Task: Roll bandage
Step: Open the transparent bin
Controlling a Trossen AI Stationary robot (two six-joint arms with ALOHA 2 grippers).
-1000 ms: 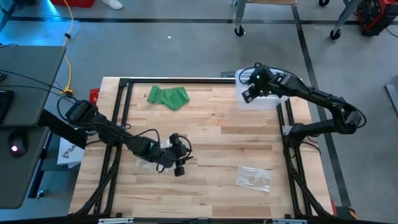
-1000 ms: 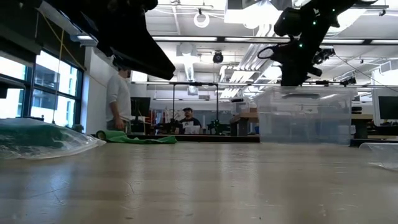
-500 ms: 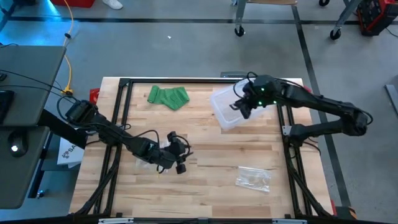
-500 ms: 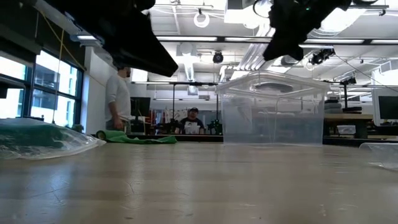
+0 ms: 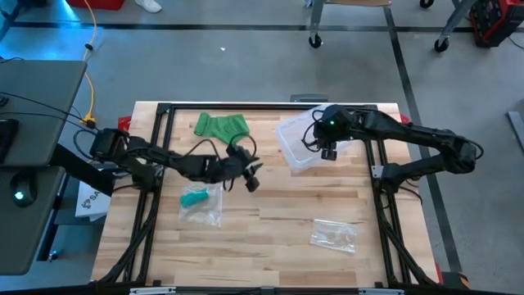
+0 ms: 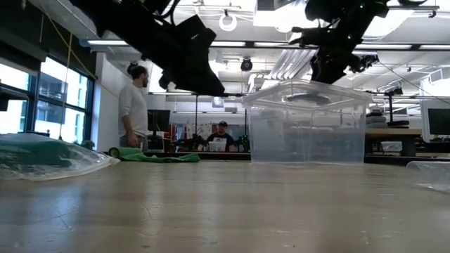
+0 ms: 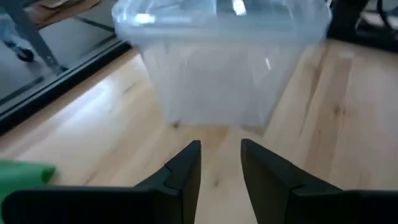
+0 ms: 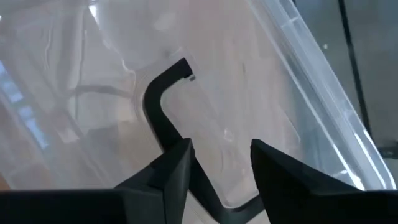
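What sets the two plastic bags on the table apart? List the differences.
The bag near the left pincer, the left bag, holds something teal-green; the right bag shows only clear or pale contents. The left bag lies nearer the green cloth, the right bag nearer the table's front edge. Both are transparent, lie flat on the wood and are not gripped.

Clear glossy plastic bin (image 5: pixel 299 141); matt wooden table (image 5: pixel 286 213)
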